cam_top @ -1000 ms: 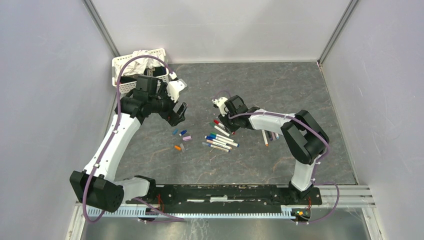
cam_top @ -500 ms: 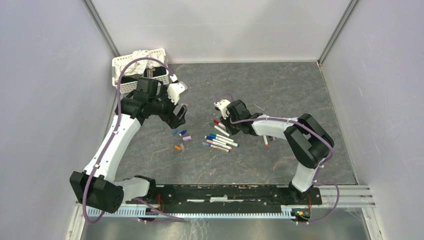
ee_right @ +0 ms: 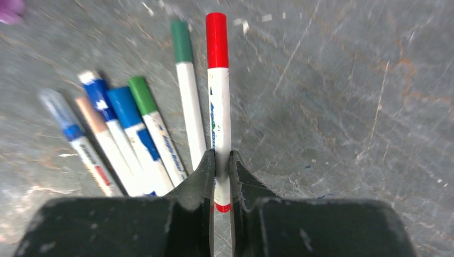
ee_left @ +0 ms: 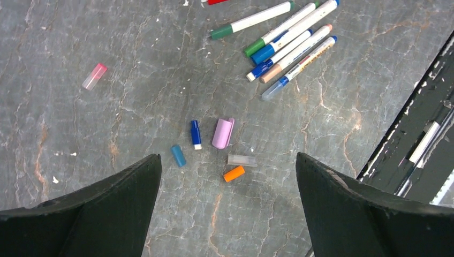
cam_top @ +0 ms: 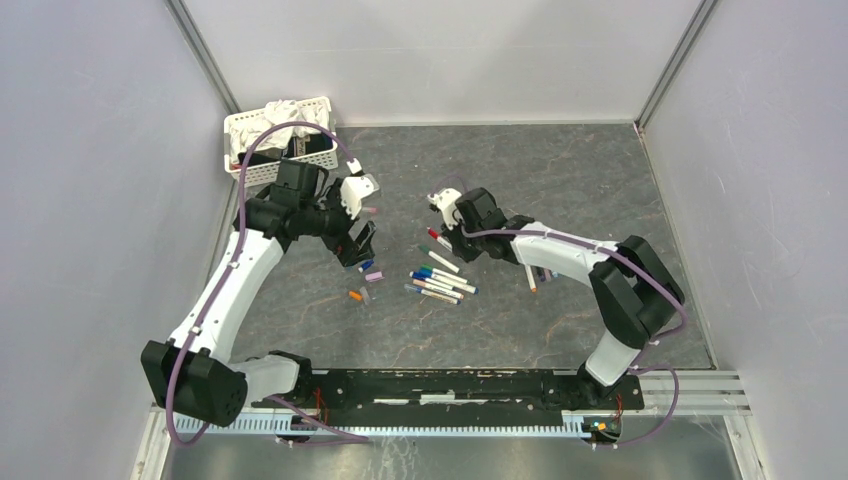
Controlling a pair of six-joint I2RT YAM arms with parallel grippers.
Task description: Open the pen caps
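My right gripper [ee_right: 222, 160] is shut on the white barrel of a red-capped pen [ee_right: 219, 101]. Its red cap [ee_right: 217, 37] points away from the jaws. In the top view this gripper [cam_top: 445, 237] is low at the far end of the pen pile [cam_top: 440, 283]. My left gripper [ee_left: 227, 156] is open and empty, above several loose caps: blue [ee_left: 178, 155], dark blue [ee_left: 196, 133], purple [ee_left: 223, 133], clear [ee_left: 242, 160] and orange [ee_left: 234, 173]. A pink cap [ee_left: 94, 75] lies apart. In the top view the left gripper [cam_top: 358, 238] hangs over these caps [cam_top: 372, 275].
Several capped pens [ee_right: 134, 128] lie side by side left of the held pen. More pens [cam_top: 538, 274] lie under the right forearm. A white basket [cam_top: 262, 170] with cloth stands at the back left. The black base rail [ee_left: 428, 123] runs along the near edge.
My left gripper has moved nearer and lower, over the loose caps. My right arm's elbow has swung right, and its gripper stays at the red-capped pen.
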